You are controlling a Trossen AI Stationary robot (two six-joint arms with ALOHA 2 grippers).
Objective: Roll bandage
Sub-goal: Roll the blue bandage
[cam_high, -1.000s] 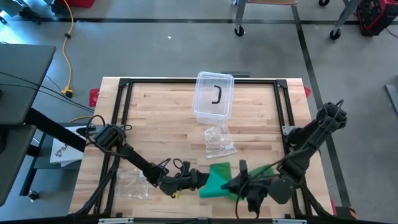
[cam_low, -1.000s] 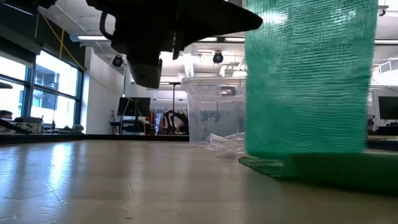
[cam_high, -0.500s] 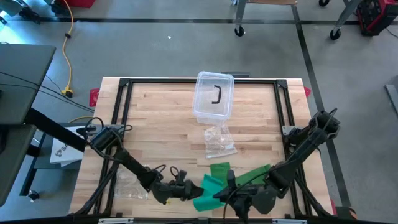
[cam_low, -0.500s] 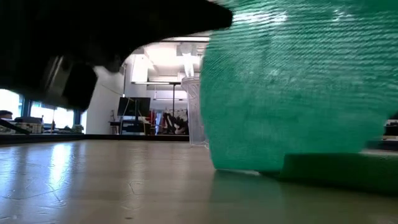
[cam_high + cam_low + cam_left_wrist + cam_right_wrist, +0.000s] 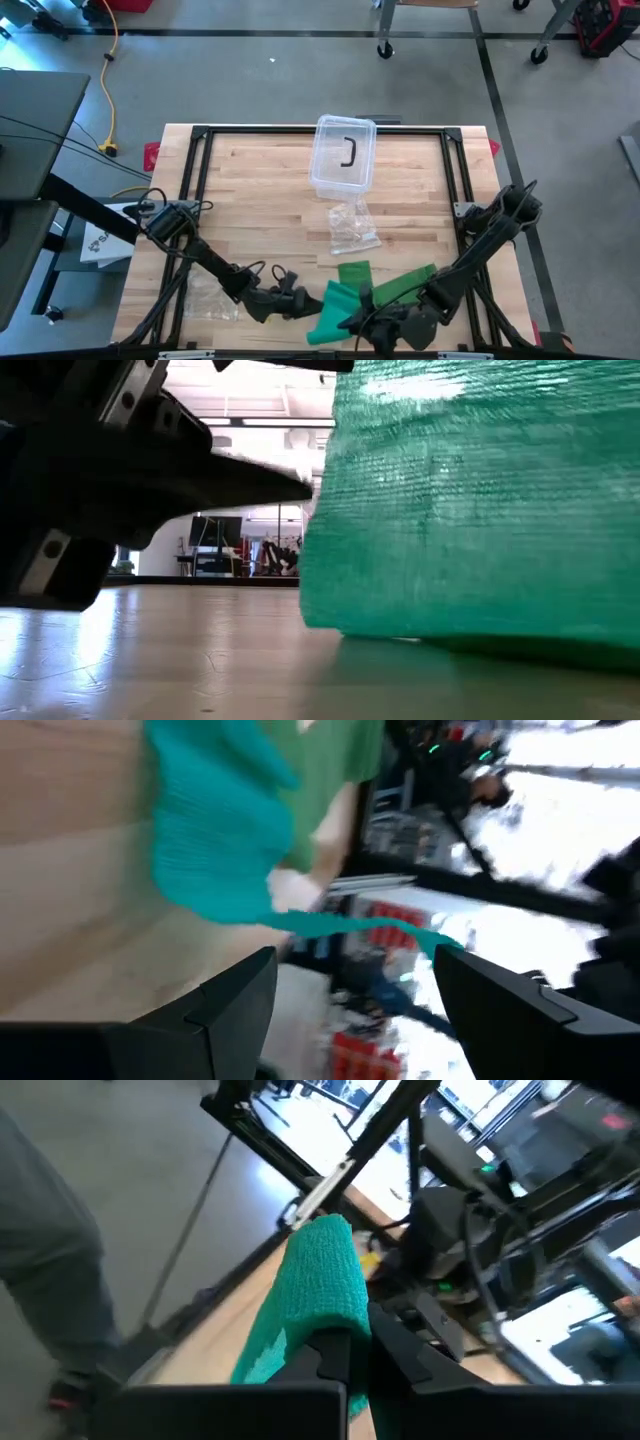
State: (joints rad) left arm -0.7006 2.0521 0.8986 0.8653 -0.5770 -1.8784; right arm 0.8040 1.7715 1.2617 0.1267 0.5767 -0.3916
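A green mesh bandage (image 5: 395, 283) lies as a strip on the wooden table near its front edge. Its left end (image 5: 328, 312) is bunched up and raised, and it fills the right of the low view (image 5: 470, 510). My right gripper (image 5: 352, 320) is shut on that raised end; it also shows in the right wrist view (image 5: 350, 1342). My left gripper (image 5: 298, 300) is just left of the bandage, open, with the teal bandage (image 5: 220, 840) ahead of its fingers (image 5: 240, 1005) and untouched. My right gripper pinches the bandage's bunched left end (image 5: 335, 1320) between its two fingers, several layers or a fold. It comes low from the table's right, slanting toward the near edge. The held part stands up past the fingertips; the rest of the strip (image 5: 410, 278) trails on the table.
A clear plastic box (image 5: 343, 155) stands at the far middle, with a crumpled clear bag (image 5: 352, 225) just in front of it. Another clear bag (image 5: 210, 295) lies at the near left, by my left arm. A black frame (image 5: 320, 130) runs around the table.
My right gripper has moved toward the table's left and near edge, drawing the bandage's raised end with it, while the strip's right part has stayed on the table. My left gripper has backed toward the left and near edge.
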